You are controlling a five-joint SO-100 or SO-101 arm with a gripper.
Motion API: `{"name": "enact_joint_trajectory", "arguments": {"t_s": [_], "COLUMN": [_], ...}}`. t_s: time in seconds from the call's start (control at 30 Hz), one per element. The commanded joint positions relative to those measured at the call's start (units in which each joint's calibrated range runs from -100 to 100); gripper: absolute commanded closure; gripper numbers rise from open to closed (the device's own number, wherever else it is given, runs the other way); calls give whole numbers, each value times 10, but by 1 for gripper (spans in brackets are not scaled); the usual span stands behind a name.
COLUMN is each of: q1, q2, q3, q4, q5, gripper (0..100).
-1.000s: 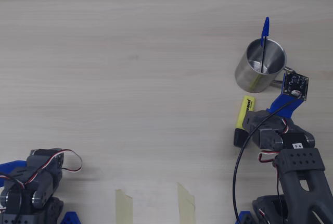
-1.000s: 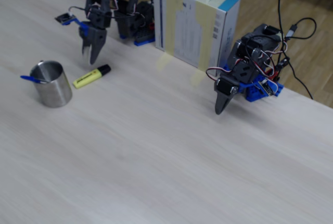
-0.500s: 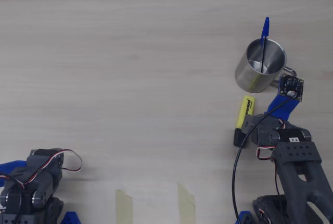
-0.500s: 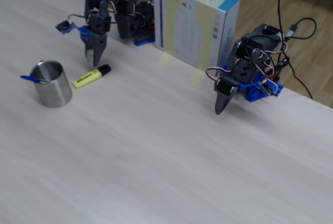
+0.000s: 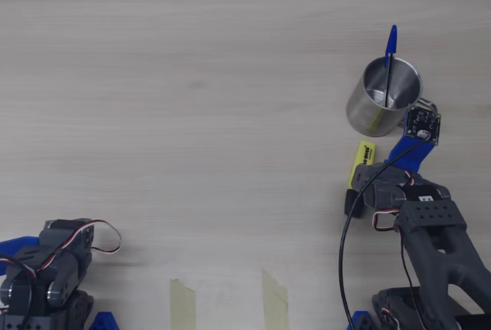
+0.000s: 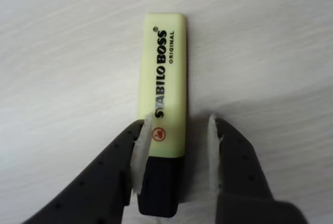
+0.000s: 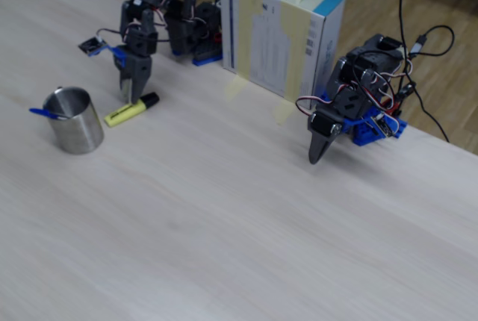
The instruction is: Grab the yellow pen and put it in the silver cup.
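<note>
Gripper point(image 6: 174, 153) has come down over the last second, from hovering above the yellow pen point(image 6: 162, 104) to just above it near the black-capped end; in the fixed view the arm now reaches lower, the tips close above the pen point(image 7: 128, 110). Wrist view: jaws parted a little wider than the pen body, one finger point(image 6: 139, 153) over the pen's left edge, the other finger standing clear with a visible gap on the right. Nothing held yet. The pen lies flat on the table, lower centre of the wrist frame, label up, pointing toward the silver cup point(image 5: 383, 97) whose rim edge shows at the top of that frame. In the overhead view the pen point(image 5: 361, 163) sits at right of centre, just below the cup and not touching it. A blue ballpoint point(image 5: 390, 57) stands in the cup already. Judgement: approach nearly done, closing is next; the grip is off-centre toward the cap, so the pen may tilt on lifting.
</note>
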State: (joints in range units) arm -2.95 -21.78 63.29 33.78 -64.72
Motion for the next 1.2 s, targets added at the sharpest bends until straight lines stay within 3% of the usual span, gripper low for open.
{"name": "enact_joint_trajectory", "arguments": {"t_s": [0.0,1.17], "q1": [-6,-19], "q2": [7,124], "q3": [-14,-76], "q4": [-13,-21], "q5": [3,3], "gripper": [82,82]}}
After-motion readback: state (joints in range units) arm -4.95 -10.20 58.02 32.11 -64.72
